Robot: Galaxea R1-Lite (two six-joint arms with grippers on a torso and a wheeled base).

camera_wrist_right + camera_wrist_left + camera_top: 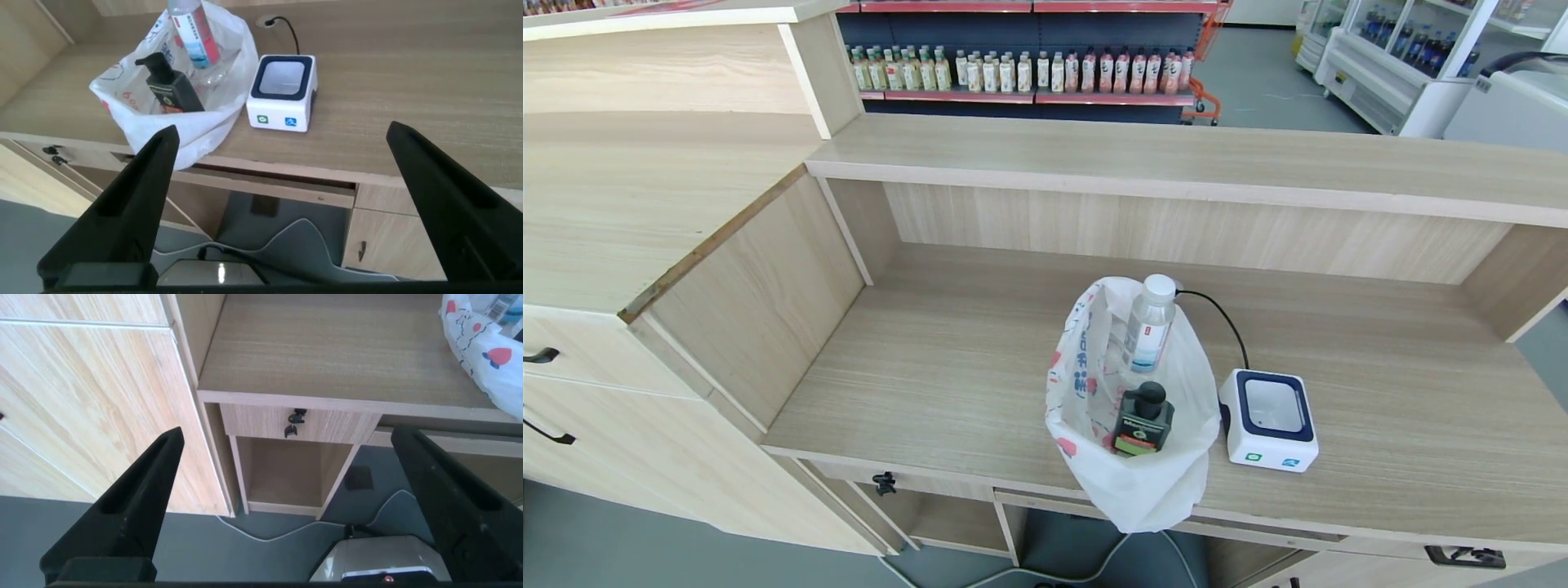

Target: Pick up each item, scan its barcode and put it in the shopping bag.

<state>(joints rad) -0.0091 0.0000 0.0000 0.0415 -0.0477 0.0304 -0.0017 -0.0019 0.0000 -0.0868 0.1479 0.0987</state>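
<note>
A white plastic shopping bag [1131, 482] with red and blue print stands open on the wooden counter [947, 367], its mouth hanging over the front edge. Inside it stand a clear water bottle [1150, 322] with a white cap and a dark pump bottle [1143, 420] with a black top. Just right of the bag sits the white and blue barcode scanner [1270, 418], its black cable running to the back. From the right wrist view the bag [176, 122], both bottles and the scanner [282, 91] lie ahead. My left gripper [294, 510] and right gripper [282, 212] hang open higher than the counter top, holding nothing.
The counter is a recessed desk with a raised ledge [1176, 163] behind and a wooden side wall [760, 302] on the left. Drawers and an open cubby [286, 469] lie under the front edge. Shelves of drinks [1021, 72] stand far behind.
</note>
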